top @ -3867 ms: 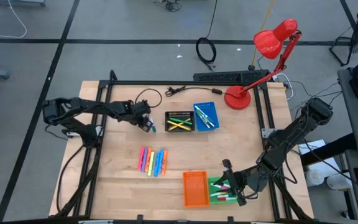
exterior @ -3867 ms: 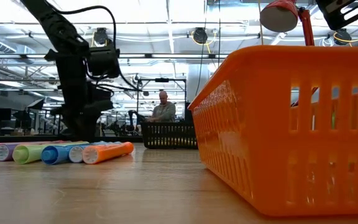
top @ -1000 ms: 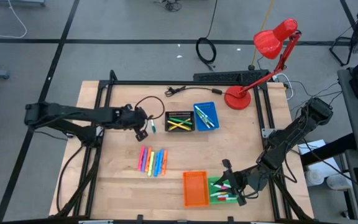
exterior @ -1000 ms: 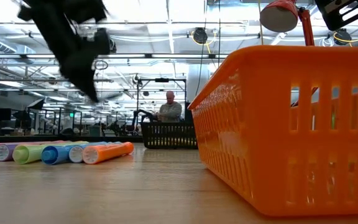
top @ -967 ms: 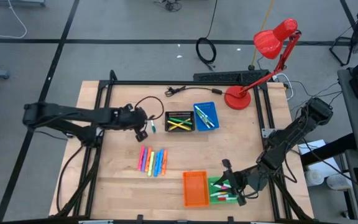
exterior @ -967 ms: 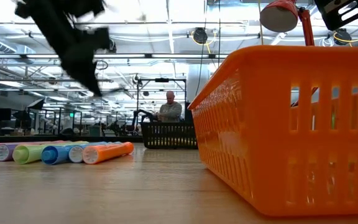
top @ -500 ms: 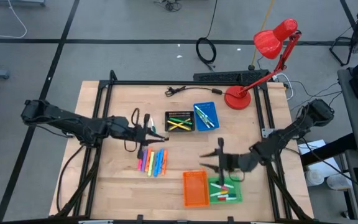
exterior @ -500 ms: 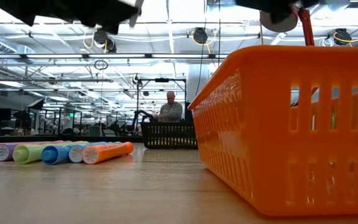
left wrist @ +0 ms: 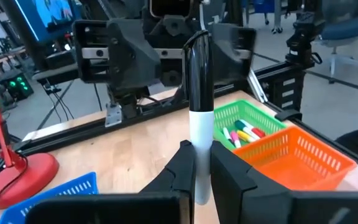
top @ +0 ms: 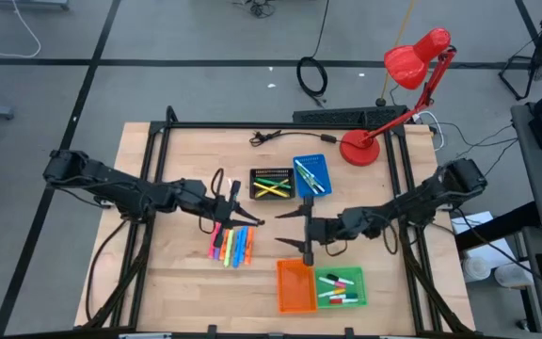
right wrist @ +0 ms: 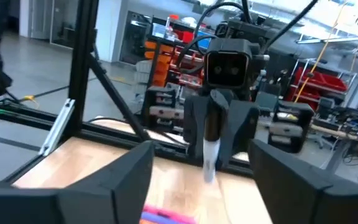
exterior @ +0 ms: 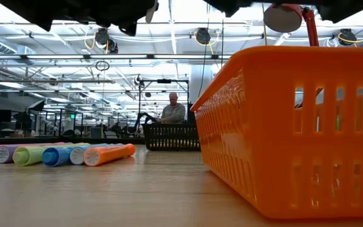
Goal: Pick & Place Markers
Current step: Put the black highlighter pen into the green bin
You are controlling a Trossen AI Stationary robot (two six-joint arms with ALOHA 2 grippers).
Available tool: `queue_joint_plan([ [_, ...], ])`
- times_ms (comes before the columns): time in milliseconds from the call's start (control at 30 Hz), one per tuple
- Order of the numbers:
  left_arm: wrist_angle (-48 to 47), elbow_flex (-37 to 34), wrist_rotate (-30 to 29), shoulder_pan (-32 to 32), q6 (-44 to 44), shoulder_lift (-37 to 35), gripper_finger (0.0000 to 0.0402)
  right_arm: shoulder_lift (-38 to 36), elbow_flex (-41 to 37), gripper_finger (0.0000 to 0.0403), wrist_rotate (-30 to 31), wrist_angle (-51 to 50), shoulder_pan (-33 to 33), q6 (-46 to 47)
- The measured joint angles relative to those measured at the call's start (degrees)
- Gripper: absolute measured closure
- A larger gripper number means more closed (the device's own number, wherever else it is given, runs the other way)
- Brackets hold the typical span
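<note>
Pictured above mid-table: left claw pinching a black-and-white marker, held out toward the right claw, spread wide and facing it. Laid below in a row, loose markers; more sorted into the black tray, blue tray and green tray, beside an orange tray.

In the low view both arms are cut off by the top edge; only part of each hand is seen there. The orange tray is cut by the right edge and hides the desk behind it. The marker's white body is gripped between the left hand fingers. Markers in the green tray are too small to count.
</note>
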Motion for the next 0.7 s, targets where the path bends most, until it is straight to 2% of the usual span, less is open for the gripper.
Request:
queue_joint_plan([
  [167,-0.16,2.21,1.13,-0.34,-0.27,3.36,0.0373,4.85,4.39,0.0119,-0.2,-0.18,-1.23,-0.95],
  [367,-0.17,3.39,2.03,-0.31,-0.27,5.04,0.0373,6.97,6.47,0.0123,-0.68,-0.04,-1.57,-1.21],
  [533,-0.18,3.39,3.13,-0.35,-0.36,5.04,0.0373,7.01,6.51,0.0156,-1.4,-0.11,-2.04,-1.21],
  [700,-0.08,3.39,3.1,-0.31,-0.4,5.04,0.0372,6.99,6.51,0.023,-1.7,-0.11,-3.13,-0.92],
])
